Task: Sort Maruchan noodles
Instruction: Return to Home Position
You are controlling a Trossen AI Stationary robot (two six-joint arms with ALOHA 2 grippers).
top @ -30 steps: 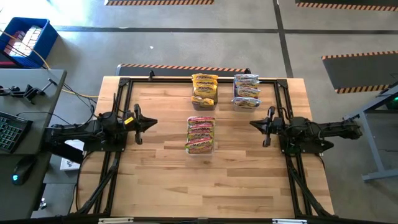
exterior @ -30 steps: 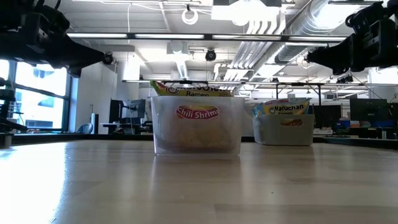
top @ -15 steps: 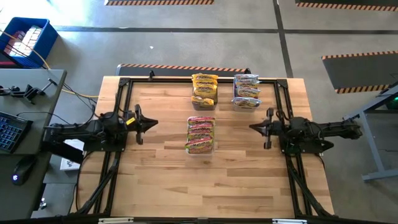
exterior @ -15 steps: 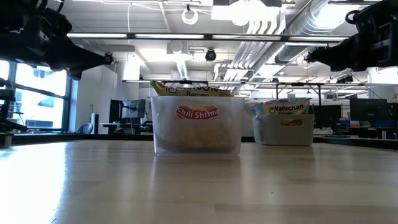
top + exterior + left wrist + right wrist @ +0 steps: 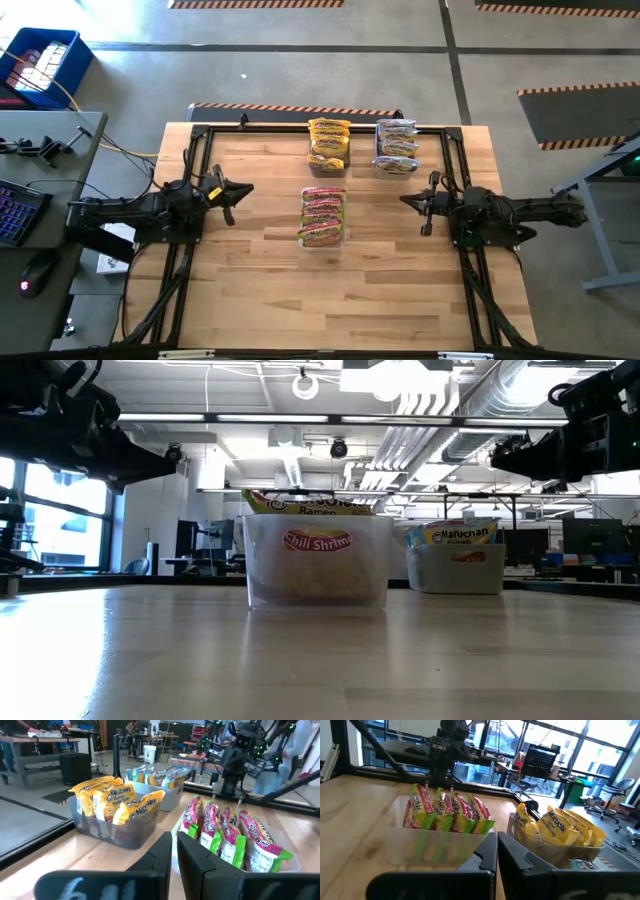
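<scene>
The Maruchan noodles stand on edge in three clear bins. The yellow packets point(image 5: 329, 144) are at the table's far middle, and the silvery-white packets point(image 5: 397, 146) are to their right. The red-and-green packets point(image 5: 323, 216) are in the table's centre. My left gripper point(image 5: 243, 189) hangs level above the table left of the centre bin. It is shut and empty in the left wrist view point(image 5: 175, 840). My right gripper point(image 5: 405, 201) hangs level to the right of that bin. It is also shut and empty point(image 5: 497, 840). The two grippers point at each other.
A black frame rail point(image 5: 300, 130) runs round the table's far and side edges. Bare wood point(image 5: 320, 300) lies between the centre bin and the near edge. Beside the table's left edge stands a desk with a keyboard point(image 5: 15, 210).
Both grippers have stayed over the same spots and have stayed shut. My left gripper has swung its tip slightly toward the far edge and rolled a little. My right gripper has barely moved. The bins and packets have not moved.
</scene>
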